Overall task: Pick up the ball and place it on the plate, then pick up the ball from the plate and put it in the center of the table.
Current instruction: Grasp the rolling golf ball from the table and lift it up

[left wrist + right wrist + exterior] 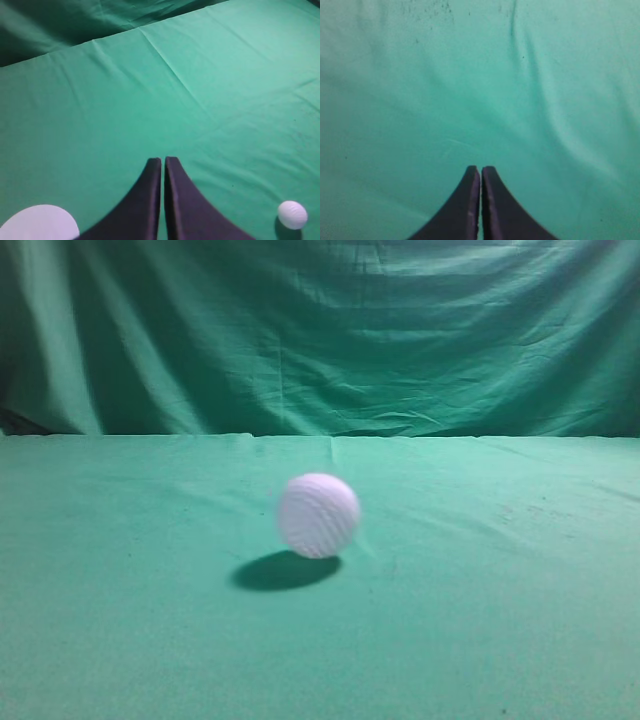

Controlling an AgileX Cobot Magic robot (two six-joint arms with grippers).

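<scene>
The white dimpled ball (318, 515) rests on the teal-green table (480, 570) near its middle. It also shows in the left wrist view (292, 215), at the lower right, well to the right of my left gripper (163, 160). That gripper is shut and empty above the cloth. Part of a pale round plate (40, 223) shows at the lower left corner of the left wrist view. My right gripper (480, 169) is shut and empty over bare cloth. Neither the ball nor the plate shows in the right wrist view. No gripper shows in the exterior view.
A draped, folded green cloth backdrop (320, 330) hangs behind the table's far edge. The table cloth has shallow wrinkles (175, 75) and a few dark specks (427, 10).
</scene>
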